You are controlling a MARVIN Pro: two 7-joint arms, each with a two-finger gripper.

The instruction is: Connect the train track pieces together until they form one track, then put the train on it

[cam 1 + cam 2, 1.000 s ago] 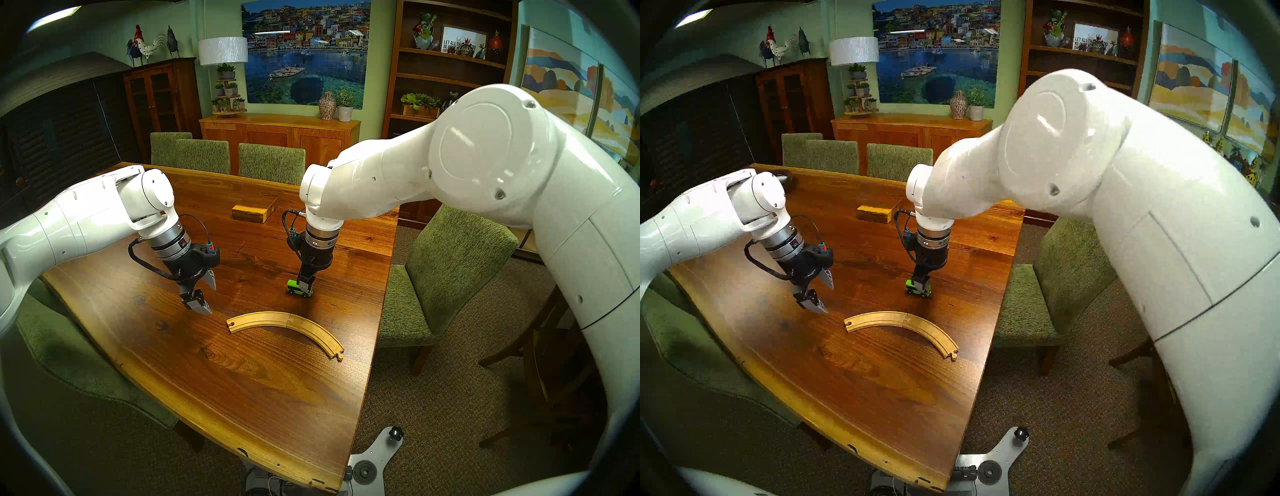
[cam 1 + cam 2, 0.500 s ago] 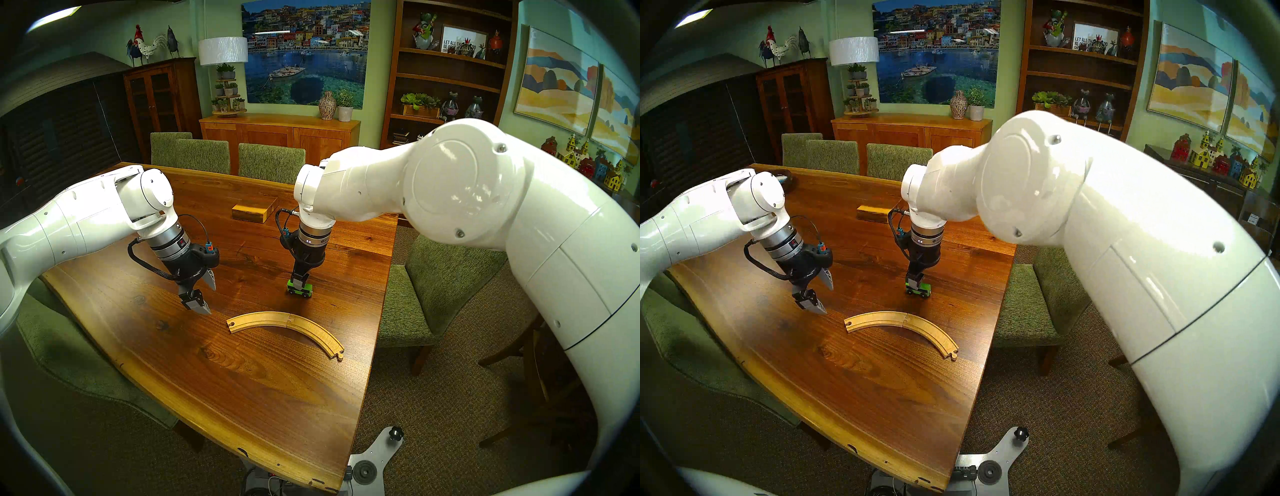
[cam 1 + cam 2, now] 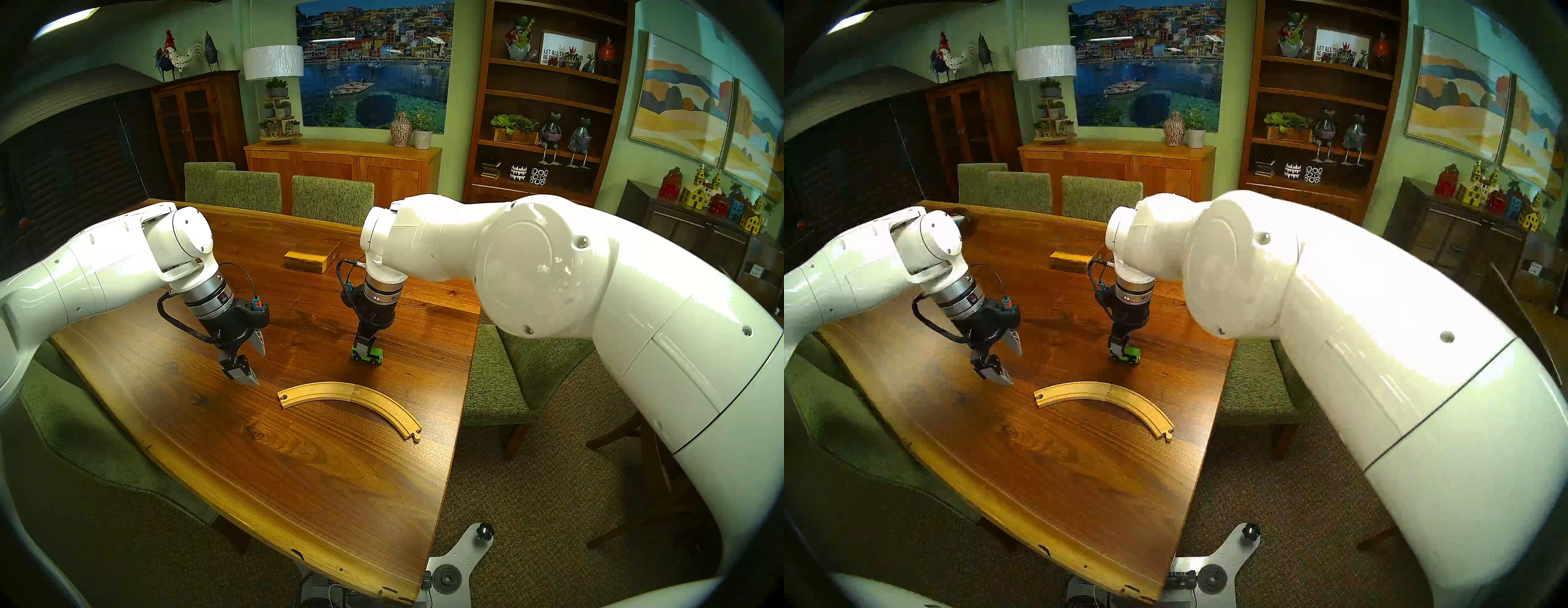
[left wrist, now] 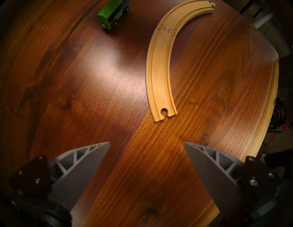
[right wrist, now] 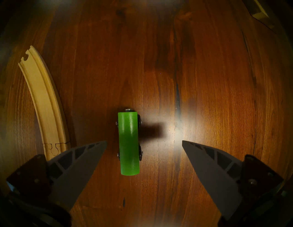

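right arm's elbow has dropped lower at frame right. table (image 3: 297, 488); joined track (image 3: 352, 397) lies center, flat. right gripper (image 5: 144, 143) spread wide, straddling green train (image 5: 129, 143) standing on table; left gripper (image 4: 146, 145) open, empty.

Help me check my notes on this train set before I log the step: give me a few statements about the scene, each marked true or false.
1. The two track pieces are joined into one arc. True.
2. The green train sits on the track. False: it stands on the table, beside the track.
3. The right gripper is clamped on the train. False: its fingers are spread, one on each side of the train, not touching it.
4. The left gripper is open and holds nothing. True.
5. A wooden box lies on the table beyond the train. True.
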